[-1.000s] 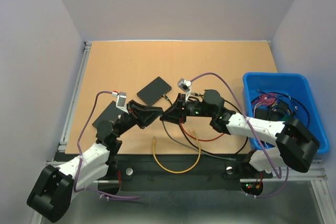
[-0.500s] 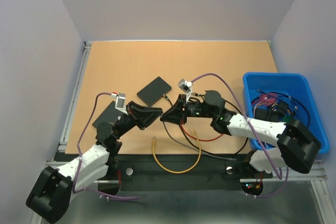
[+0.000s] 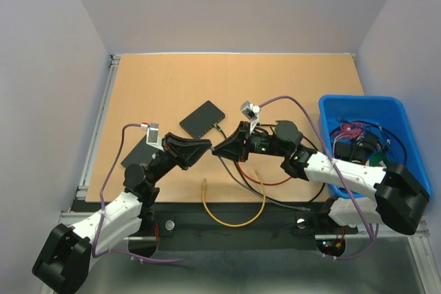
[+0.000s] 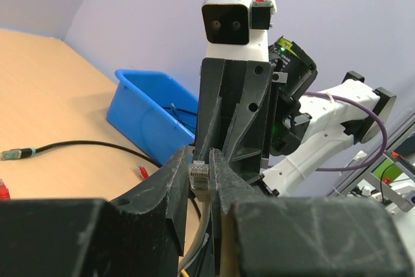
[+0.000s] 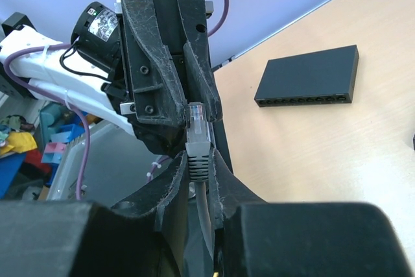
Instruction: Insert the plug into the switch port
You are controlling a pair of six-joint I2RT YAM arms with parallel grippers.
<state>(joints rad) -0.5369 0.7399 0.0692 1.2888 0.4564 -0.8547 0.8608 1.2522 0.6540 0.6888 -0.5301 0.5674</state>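
The grey cable's plug [image 5: 198, 121], with a clear tip and a ribbed grey boot, is held in the air between both grippers. My right gripper [image 5: 200, 159] is shut on the boot. My left gripper [image 4: 202, 160] is shut on the same plug [image 4: 201, 178]. In the top view the left gripper [image 3: 205, 145] and the right gripper [image 3: 218, 149] meet tip to tip above the table's middle. The black switch [image 3: 204, 118] lies flat just behind them. Its row of ports shows in the right wrist view [image 5: 308, 82]. The grey cable [image 3: 275, 201] trails to the front right.
A blue bin [image 3: 358, 106] of cables stands at the right, and also shows in the left wrist view [image 4: 152, 105]. A yellow cable [image 3: 231, 222], a red cable [image 3: 272, 182] and a black cable lie near the front edge. A second black box [image 3: 138, 151] lies under the left arm.
Both grippers stay tip to tip on the plug. The left wrist has shifted slightly left and the right wrist slightly right.
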